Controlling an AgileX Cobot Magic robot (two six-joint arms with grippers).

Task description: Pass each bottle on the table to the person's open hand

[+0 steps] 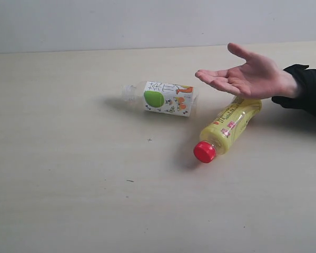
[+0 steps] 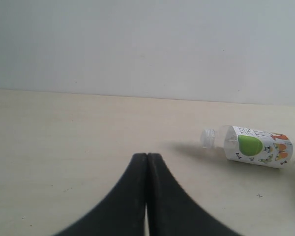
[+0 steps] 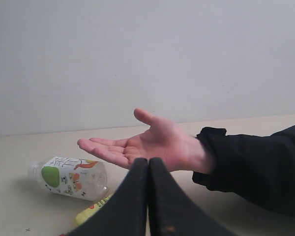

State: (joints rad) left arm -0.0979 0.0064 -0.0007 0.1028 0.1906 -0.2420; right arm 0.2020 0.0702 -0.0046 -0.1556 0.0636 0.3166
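Two bottles lie on their sides on the beige table (image 1: 68,184). The white-labelled bottle with the green apple (image 1: 163,98) (image 2: 255,146) (image 3: 71,177) is capless, its neck pointing left. The yellow bottle with a red cap (image 1: 227,127) (image 3: 91,211) lies to its right, partly under the person's open hand (image 1: 247,76) (image 3: 147,145), which hovers palm up with a black sleeve cuff. The clear red-capped bottle and the white-green one are out of view. My left gripper (image 2: 147,156) is shut and empty, short of the apple bottle. My right gripper (image 3: 148,161) is shut and empty, in front of the hand.
A pale wall (image 1: 147,21) runs behind the table's far edge. The person's black-sleeved forearm (image 1: 308,89) reaches in from the right. Neither arm shows in the exterior view.
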